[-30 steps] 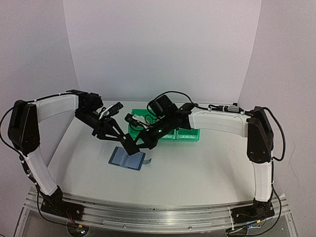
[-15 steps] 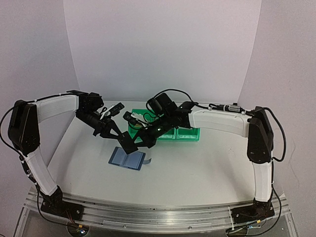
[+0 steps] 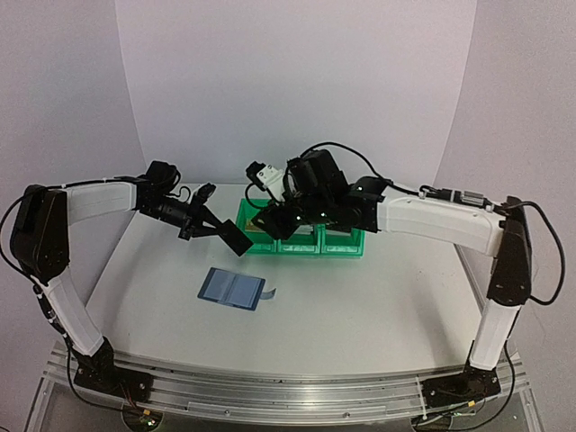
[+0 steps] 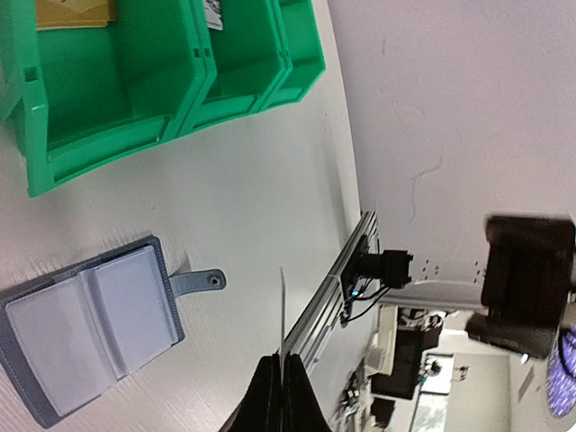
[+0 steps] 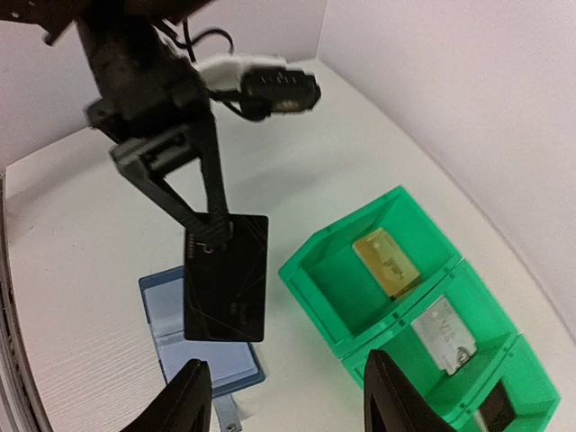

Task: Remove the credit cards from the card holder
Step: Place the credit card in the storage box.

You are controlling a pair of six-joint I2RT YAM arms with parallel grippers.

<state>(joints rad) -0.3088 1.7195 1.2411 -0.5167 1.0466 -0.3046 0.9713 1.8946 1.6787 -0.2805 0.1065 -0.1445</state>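
Observation:
A black credit card [image 3: 236,239] hangs in the air with my left gripper [image 3: 219,230] shut on its upper edge. In the right wrist view the card [image 5: 227,279] faces the camera above the card holder [image 5: 165,331]. In the left wrist view it shows edge-on [image 4: 282,306] between the shut left gripper [image 4: 281,362]. The blue card holder [image 3: 232,288] lies open on the table, its sleeves [image 4: 90,315] up and its strap out. My right gripper [image 3: 270,214] is open above the green bins, and nothing sits between its fingers [image 5: 288,396].
Three joined green bins [image 3: 301,249] stand behind the holder. A gold card [image 5: 387,261] lies in the left bin [image 5: 315,310] and a silver card [image 5: 445,333] in the middle one. The bins [image 4: 99,148] sit near the back wall.
My right gripper has opened, let go of the black card and pulled back over the bins. The left gripper has shut on the card.

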